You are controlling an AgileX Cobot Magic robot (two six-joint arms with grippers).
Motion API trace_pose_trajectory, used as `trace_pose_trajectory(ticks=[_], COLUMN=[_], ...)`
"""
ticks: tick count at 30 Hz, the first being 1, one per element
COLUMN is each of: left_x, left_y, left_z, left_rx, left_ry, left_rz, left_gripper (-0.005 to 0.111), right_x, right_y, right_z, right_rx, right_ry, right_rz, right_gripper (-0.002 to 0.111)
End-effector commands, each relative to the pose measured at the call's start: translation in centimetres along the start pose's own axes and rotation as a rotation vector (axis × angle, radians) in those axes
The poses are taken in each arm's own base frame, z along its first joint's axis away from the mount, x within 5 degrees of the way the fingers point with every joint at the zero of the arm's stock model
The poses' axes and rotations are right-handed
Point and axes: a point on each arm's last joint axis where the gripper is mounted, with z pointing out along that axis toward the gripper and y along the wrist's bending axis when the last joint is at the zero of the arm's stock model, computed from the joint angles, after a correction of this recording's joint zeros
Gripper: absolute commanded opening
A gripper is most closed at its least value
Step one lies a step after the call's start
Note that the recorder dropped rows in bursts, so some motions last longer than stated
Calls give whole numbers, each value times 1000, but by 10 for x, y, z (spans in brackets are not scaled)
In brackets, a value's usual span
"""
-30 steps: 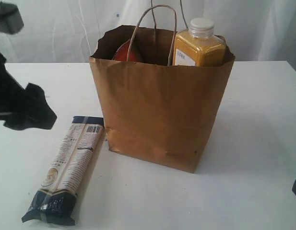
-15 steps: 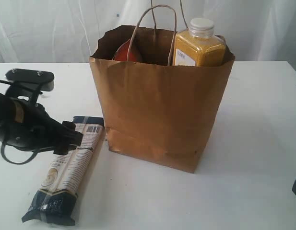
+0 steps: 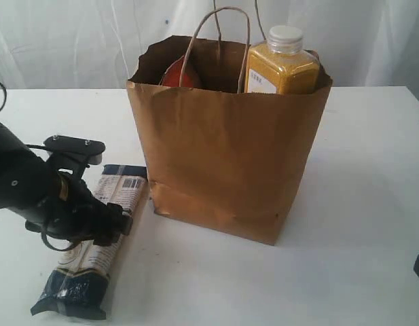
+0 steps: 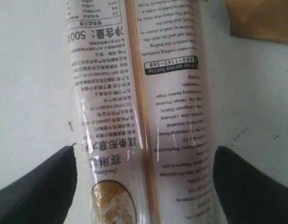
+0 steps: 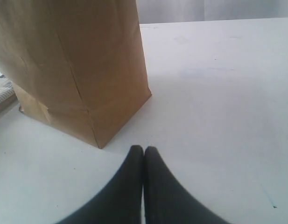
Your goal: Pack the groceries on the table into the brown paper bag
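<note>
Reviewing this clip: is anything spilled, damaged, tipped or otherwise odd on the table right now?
Nothing stands out. The paper bag stands upright with only mild creases low on its front. The juice bottle sits upright inside, poking above the rim. The pasta packet lies flat and intact beside the bag, under the open left pincer.

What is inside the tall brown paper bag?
A yellow juice bottle with a white cap sticks out of the brown paper bag, beside something red-orange. Anything lower is hidden by the bag's walls.
</note>
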Motion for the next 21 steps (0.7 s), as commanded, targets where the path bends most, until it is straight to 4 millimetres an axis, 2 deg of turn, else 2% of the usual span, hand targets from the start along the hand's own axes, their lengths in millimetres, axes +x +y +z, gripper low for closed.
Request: trace_pose_trajectory(ticks=[1, 6, 8, 9, 12, 16, 21], left_x=[5, 10, 12, 14, 21, 31, 50], left_y=[-1, -1, -1, -1, 2, 10, 20], left_z=[13, 29, 34, 36, 37, 33, 29], left_rx=[0, -16, -26, -31, -69, -138, -210], left_ry=[38, 93, 116, 130, 206, 339, 466], left_rz=[-19, -14, -20, -19, -2, 109, 162], left_gripper=[81, 81, 75, 70, 45, 2, 0], right_x=[1, 1, 1, 1, 1, 1, 1], right_y=[-1, -1, -1, -1, -1, -1, -1], right_z=[0, 0, 0, 0, 0, 0, 0], right_rx=[8, 8, 8, 8, 8, 8, 8], right_ry=[-6, -6, -6, -6, -6, -6, -6], right_rz=[-4, -4, -4, -4, -4, -4, -4], right_gripper=[0, 0, 0, 0, 0, 0, 0])
